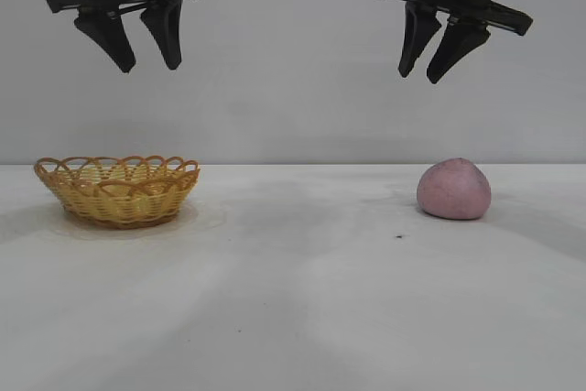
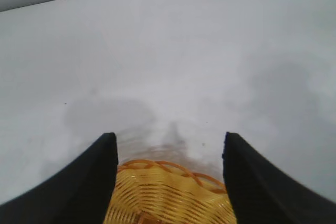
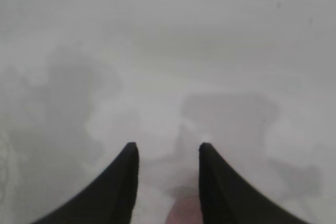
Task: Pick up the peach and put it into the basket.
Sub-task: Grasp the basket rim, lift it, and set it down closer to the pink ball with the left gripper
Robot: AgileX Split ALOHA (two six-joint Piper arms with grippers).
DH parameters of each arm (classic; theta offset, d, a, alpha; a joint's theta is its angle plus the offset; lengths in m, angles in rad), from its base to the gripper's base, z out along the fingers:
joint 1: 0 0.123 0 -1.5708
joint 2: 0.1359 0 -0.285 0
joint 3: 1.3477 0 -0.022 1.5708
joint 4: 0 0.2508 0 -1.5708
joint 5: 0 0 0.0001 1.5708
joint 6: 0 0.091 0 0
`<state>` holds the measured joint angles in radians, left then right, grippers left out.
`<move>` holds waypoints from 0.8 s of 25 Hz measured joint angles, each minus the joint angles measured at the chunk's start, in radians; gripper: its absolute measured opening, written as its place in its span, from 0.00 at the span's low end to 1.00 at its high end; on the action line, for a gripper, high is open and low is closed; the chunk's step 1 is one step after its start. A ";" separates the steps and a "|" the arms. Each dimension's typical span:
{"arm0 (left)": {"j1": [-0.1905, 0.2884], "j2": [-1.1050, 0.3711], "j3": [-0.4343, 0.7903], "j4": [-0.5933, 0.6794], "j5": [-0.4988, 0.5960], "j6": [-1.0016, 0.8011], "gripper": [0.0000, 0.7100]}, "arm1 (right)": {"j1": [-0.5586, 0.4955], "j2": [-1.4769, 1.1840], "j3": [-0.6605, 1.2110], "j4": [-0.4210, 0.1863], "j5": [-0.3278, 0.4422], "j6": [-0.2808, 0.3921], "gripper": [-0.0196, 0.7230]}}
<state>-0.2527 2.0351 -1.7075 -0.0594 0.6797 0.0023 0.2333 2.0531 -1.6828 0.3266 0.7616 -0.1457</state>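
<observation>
The pink-mauve peach (image 1: 454, 190) sits on the white table at the right. The yellow wicker basket (image 1: 118, 189) with an orange-brown looped rim stands at the left and is empty. My right gripper (image 1: 430, 72) hangs open high above the peach, slightly left of it; a sliver of the peach (image 3: 186, 214) shows between its fingers. My left gripper (image 1: 148, 67) hangs open high above the basket, whose rim (image 2: 173, 169) shows between its fingers.
The white table (image 1: 293, 299) runs to a grey back wall (image 1: 293, 89). A small dark speck (image 1: 400, 235) lies on the table in front of the peach.
</observation>
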 joint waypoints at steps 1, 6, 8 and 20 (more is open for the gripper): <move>0.000 0.000 0.000 0.000 0.000 0.000 0.60 | 0.000 0.000 0.000 0.000 0.000 0.000 0.32; 0.000 0.000 0.000 0.002 0.000 0.000 0.60 | 0.000 0.000 0.000 0.000 0.000 0.000 0.32; 0.000 0.000 0.000 0.012 0.006 0.000 0.60 | 0.000 0.000 0.000 0.000 0.001 0.000 0.32; 0.035 0.147 0.000 0.188 0.151 -0.020 0.60 | 0.000 0.000 0.000 0.000 0.037 -0.015 0.32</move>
<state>-0.2180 2.1822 -1.7075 0.1282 0.8309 -0.0175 0.2333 2.0531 -1.6828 0.3266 0.7983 -0.1603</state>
